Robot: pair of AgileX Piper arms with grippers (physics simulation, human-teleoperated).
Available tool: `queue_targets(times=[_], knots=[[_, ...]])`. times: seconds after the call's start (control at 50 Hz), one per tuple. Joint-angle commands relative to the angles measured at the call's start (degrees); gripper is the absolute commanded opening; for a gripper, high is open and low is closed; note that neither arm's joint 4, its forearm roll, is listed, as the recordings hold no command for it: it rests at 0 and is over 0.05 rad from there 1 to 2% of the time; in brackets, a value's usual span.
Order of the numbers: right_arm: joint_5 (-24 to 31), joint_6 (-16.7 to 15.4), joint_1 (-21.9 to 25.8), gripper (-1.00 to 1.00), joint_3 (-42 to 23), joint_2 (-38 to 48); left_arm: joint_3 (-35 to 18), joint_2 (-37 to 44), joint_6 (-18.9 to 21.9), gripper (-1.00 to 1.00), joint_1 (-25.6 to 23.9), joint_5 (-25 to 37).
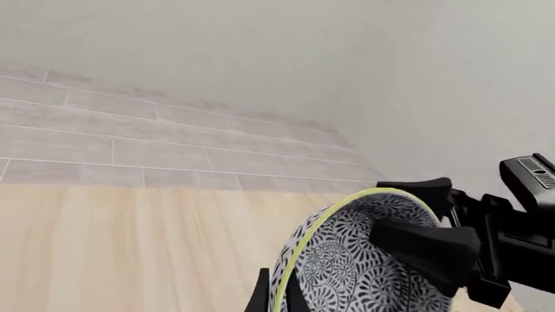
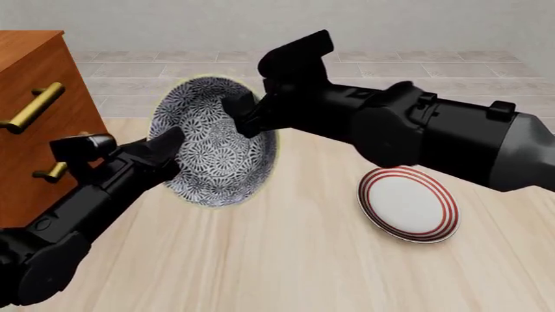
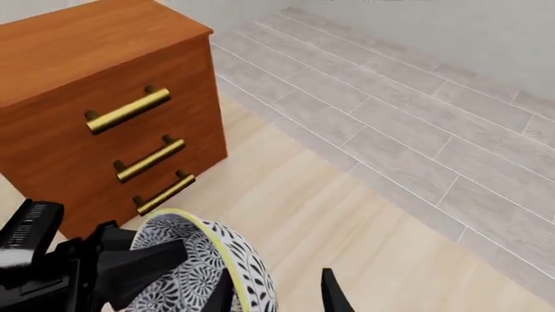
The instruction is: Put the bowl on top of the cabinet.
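Cabinet (image 2: 35, 110) at the far left of the bench (image 2: 286, 260), reddish-brown, brass handles facing inward, flat top bare where visible in the right wrist view. Well to the right, flat on the bench, a white plate (image 2: 407, 203) with red rings, untouched.

Between them, lifted clear of the bench and tipped nearly on edge, the bowl (image 2: 212, 140), blue-and-white inside turned toward the camera, yellowish rim on show. Just beside the cabinet's front, roughly at the level of its upper drawers, not yet above the top.

Both arms on the bowl at once. Left pincer (image 2: 171, 144) narrowed onto the rim on the cabinet side, one finger inside and one outside. Right pincer (image 2: 244, 110) at the upper rim opposite, jaws astride the edge in the right wrist view; probably clamped too, though actual contact hard to confirm there.

Likely mid-handover or a shared carry. Risks from here:
- Slip and drop if one pincer releases before the other holds firm, given a thin rim grip on a tilted, heavy ceramic.
- Rim knocked against the cabinet corner or handles if moved sideways before rising enough.
- Landing tilted on the top, then rolling off.
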Motion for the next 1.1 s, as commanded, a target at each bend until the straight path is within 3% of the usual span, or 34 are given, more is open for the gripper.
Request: queue_targets(times=[0.02,0.64,0.74,0.98,1.1], knots=[[0.55,0.43,0.71,1.00,0.69,-1.95,-0.41,0.08,-0.09,-1.00,-0.26,-0.49],[2.96,-1.57,3.05,1.00,2.12,-10.87,-1.43,1.54,0.81,-1.00,0.05,-0.37],[2.65,-2.59,4.07,1.00,3.21,-13.39,-2.15,1.26,1.51,-1.00,0.41,0.64],[2.63,-5.59,1.25,1.00,4.81,-18.51,-2.86,1.32,2.45,-1.00,0.50,1.48],[0.02,-8.07,0.97,1.00,7.61,-22.70,-3.22,1.66,2.93,-1.00,0.50,1.69]])
